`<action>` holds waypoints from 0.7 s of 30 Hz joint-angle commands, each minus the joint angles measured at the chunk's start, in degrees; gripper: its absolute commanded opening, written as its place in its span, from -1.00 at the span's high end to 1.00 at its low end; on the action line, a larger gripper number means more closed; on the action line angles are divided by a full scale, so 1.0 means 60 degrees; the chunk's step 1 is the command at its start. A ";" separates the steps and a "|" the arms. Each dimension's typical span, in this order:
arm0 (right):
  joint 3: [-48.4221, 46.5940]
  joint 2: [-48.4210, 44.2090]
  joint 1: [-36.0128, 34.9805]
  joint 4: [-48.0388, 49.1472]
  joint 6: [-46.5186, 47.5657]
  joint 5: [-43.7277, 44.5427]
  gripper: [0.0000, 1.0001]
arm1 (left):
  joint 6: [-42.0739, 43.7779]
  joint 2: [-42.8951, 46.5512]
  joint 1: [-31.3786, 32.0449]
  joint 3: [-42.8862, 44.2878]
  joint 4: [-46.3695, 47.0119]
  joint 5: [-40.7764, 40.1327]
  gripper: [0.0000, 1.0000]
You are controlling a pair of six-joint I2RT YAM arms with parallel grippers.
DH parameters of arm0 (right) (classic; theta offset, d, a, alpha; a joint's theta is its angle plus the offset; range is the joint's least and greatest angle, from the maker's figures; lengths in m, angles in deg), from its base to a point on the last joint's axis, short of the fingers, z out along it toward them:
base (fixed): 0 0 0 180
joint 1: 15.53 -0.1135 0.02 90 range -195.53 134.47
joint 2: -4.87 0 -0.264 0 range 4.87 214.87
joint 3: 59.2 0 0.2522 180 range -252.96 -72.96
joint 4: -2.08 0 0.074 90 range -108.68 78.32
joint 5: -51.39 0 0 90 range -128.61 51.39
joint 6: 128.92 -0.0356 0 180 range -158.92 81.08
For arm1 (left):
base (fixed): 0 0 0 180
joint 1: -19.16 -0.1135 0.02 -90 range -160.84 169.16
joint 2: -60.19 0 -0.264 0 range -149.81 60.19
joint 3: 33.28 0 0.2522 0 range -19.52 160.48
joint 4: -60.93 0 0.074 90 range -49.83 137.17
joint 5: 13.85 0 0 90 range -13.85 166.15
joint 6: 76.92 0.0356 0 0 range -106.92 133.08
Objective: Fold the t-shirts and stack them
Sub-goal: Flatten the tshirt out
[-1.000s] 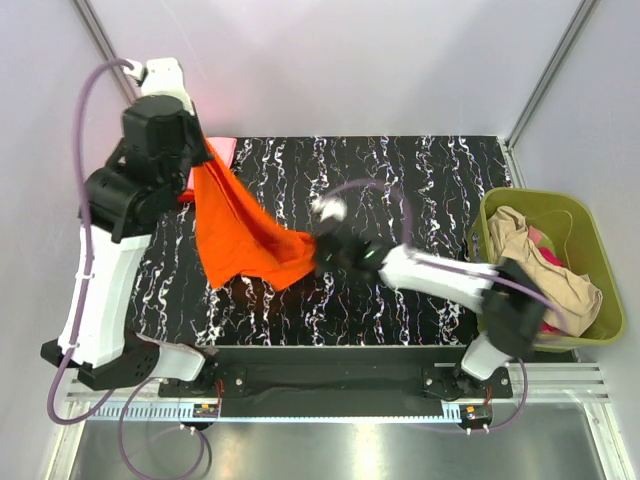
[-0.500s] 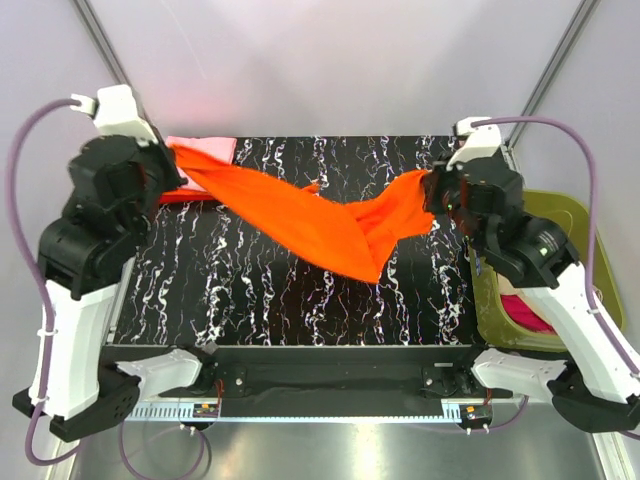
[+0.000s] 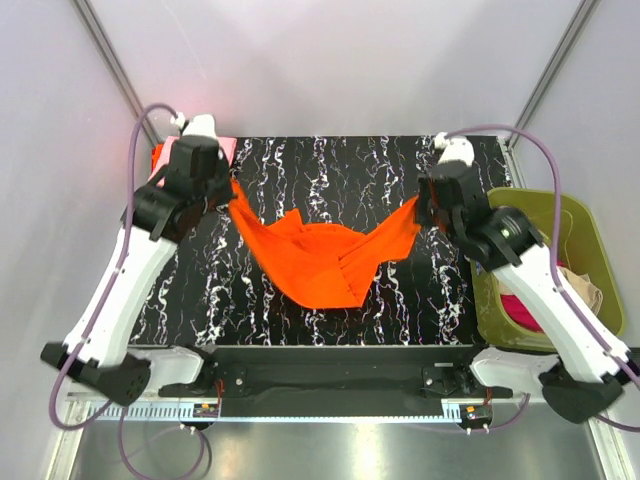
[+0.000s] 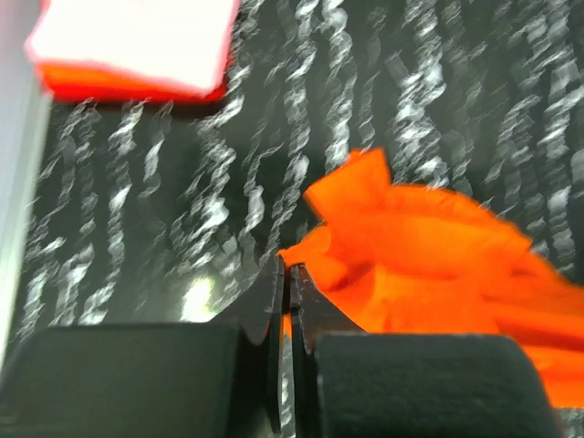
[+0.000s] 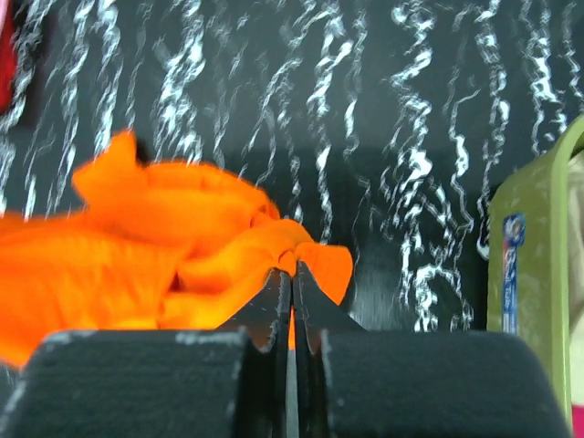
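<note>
Two firm pinches: left gripper (image 4: 285,266) clamps the orange t-shirt (image 3: 325,255) well apart from the green basket (image 3: 560,205), right gripper (image 5: 292,271) clamps it near the basket.

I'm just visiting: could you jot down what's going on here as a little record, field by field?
Held item: orange t-shirt, strung between both arms, sagging in the middle
Left gripper: shut on one end
Right gripper: shut on the other end
Folded stack: pink on red-orange, far left corner of table
Basket: olive-green, right of table, more shirts inside
</note>
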 commanded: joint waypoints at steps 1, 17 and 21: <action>-0.1343 0.1670 0.1192 0.1596 0.0174 -0.0312 1.00 | -0.0323 -0.1564 -0.0185 0.2257 0.2241 0.1219 1.00; -0.8477 0.4407 0.4082 -0.0778 0.0441 -0.3417 1.00 | -0.2859 -0.3714 -0.2456 0.3974 0.6373 0.5849 1.00; -0.2455 0.1396 0.4067 0.0977 -0.0556 -0.4575 1.00 | -0.2463 -0.2542 -0.2646 0.0122 0.7307 0.6420 1.00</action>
